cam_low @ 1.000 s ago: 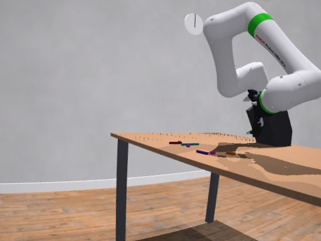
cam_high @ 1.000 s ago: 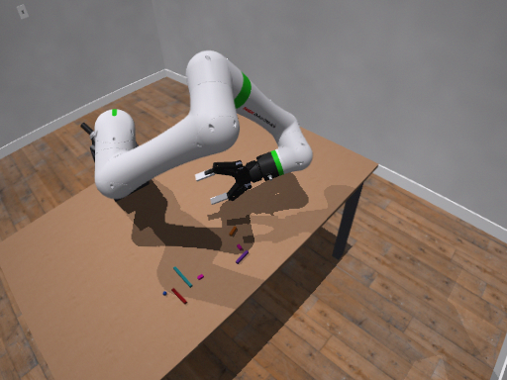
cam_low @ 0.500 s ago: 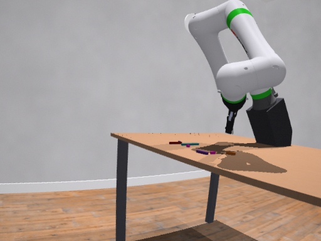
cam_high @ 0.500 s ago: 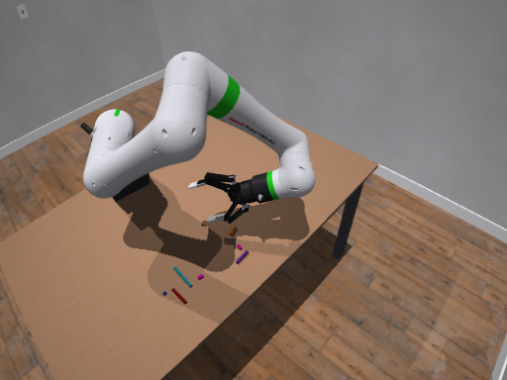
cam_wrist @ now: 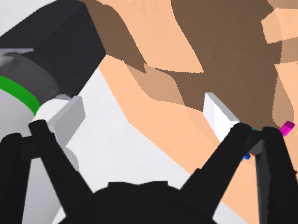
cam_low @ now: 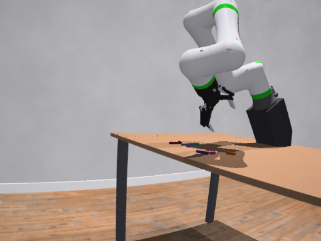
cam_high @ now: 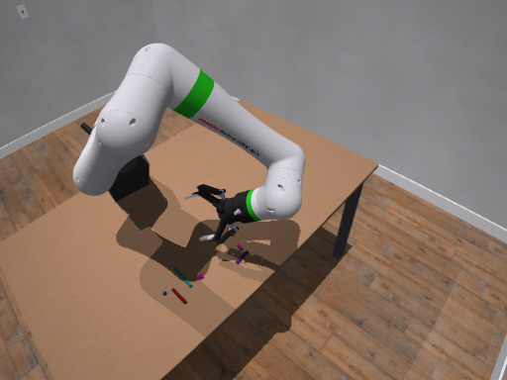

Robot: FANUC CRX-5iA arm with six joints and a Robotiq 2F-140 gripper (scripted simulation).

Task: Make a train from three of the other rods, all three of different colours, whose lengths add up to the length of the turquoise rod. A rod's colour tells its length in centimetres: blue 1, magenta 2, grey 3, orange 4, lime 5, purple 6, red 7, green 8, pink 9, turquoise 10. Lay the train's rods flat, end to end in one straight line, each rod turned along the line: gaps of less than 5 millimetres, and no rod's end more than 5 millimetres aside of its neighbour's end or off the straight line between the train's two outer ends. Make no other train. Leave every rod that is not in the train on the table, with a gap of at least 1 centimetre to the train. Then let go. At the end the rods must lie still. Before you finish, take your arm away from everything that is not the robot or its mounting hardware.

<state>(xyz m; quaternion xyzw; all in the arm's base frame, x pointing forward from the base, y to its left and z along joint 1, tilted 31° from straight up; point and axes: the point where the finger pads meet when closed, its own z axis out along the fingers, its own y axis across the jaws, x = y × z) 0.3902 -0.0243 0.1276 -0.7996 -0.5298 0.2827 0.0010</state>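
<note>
Pincer (cam_high: 203, 214) (cam_low: 222, 118) (cam_wrist: 143, 105) spread fully wide, grasping nothing, touching nothing, above the table (cam_high: 99, 257) (cam_low: 282, 169) (cam_wrist: 155, 132)

The arm (cam_high: 243, 131) (cam_low: 213, 59) (cam_wrist: 15, 115) is bending into a new pose, carrying its gripper (cam_high: 199, 218) (cam_low: 221, 116) (cam_wrist: 143, 105) away from the black pedestal (cam_high: 130, 185) (cam_low: 283, 125) (cam_wrist: 80, 45) and closer to the rods, its fingers now showing widely separated in the exterior view and covering the orange rod (cam_low: 231, 153) from the top view.
</note>
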